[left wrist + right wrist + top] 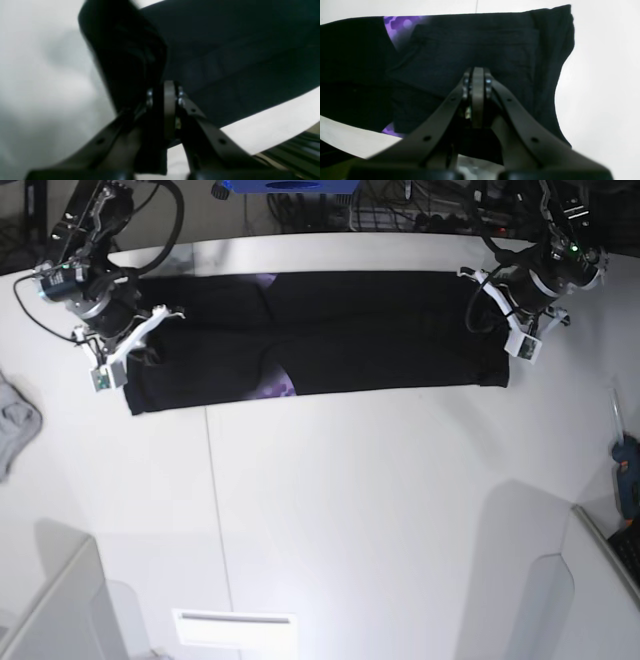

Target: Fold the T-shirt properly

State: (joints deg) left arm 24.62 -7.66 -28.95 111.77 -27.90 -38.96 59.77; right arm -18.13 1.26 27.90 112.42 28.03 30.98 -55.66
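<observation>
T-shirt [330, 330] flat between both pincers, ends pinched in each.

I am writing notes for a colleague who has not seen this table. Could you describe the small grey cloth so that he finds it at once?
Start from the white table and the long black T-shirt stretched across its far side. In the base view, go to the table's left edge, below the shirt's left end: the small light-grey cloth lies there, crumpled, apart from the shirt. It is the only pale fabric.

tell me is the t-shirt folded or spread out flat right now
Partly folded. The T-shirt lies as a long narrow band across the table, layers overlapping, with only slivers of purple print showing.
</observation>
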